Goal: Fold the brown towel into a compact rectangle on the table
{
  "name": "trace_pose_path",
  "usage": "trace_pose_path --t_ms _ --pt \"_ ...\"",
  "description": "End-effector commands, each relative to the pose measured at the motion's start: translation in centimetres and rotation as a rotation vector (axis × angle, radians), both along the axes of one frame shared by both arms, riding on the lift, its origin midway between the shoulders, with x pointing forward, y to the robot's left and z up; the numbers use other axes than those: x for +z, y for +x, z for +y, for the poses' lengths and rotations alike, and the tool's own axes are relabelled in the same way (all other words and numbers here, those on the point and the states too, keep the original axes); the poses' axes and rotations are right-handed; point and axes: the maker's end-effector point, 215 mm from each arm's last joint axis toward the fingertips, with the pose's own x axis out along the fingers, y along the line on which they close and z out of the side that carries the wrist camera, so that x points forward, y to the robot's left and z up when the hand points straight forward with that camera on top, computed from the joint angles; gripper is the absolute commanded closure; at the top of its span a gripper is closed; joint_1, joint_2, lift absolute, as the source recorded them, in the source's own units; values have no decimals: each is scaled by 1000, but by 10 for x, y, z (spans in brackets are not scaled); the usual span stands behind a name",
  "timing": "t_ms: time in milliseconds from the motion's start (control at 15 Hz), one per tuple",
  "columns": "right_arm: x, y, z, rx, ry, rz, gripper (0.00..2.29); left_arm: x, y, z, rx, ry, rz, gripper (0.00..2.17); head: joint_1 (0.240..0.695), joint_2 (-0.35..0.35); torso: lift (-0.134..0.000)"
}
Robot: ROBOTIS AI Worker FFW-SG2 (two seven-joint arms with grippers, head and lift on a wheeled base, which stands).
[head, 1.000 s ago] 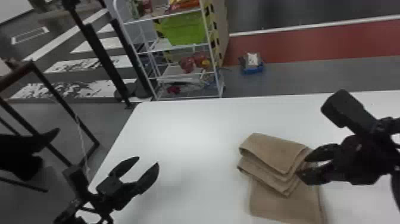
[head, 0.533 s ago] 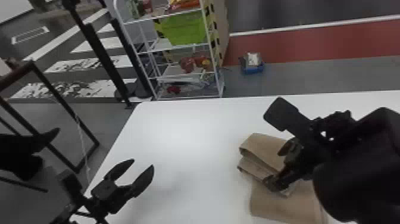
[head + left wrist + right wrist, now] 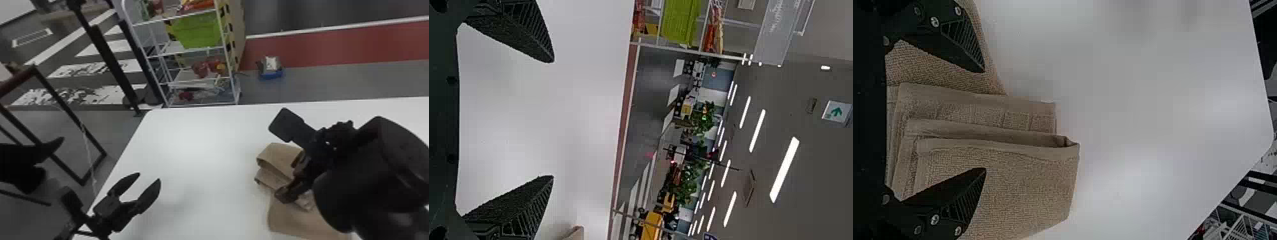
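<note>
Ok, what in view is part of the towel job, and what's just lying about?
Job:
- brown towel, partly folded
- white table under it
- right hand, open at the towel
- left hand, open, away from the towel

Just about:
- white wire rack
- green bin on the rack
- blue-bottomed item on the floor

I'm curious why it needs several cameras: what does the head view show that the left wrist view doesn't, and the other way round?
Head view's own: the right gripper over the folded part of the towel, and a small blue item on the floor.

Left wrist view's own: ceiling lights, plants and a green-marked sign.

Shared: the white table, the green bin and the left gripper, fingers apart.
</note>
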Motion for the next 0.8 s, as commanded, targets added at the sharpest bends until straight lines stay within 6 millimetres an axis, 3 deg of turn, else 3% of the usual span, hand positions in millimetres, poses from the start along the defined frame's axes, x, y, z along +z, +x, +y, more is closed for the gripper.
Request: trace_pose_path --t_ms 0,400,733 --pt "4 3 -3 -9 10 -4 218 0 -1 0 0 -6 -3 46 695 350 -123" --pt "-8 11 -18 -32 -27 5 475 0 -5 -1 -8 -5 -1 46 695 350 -123" --pt "-10 11 -19 -29 -31 11 707 2 -7 0 -9 2 -1 46 695 350 -123"
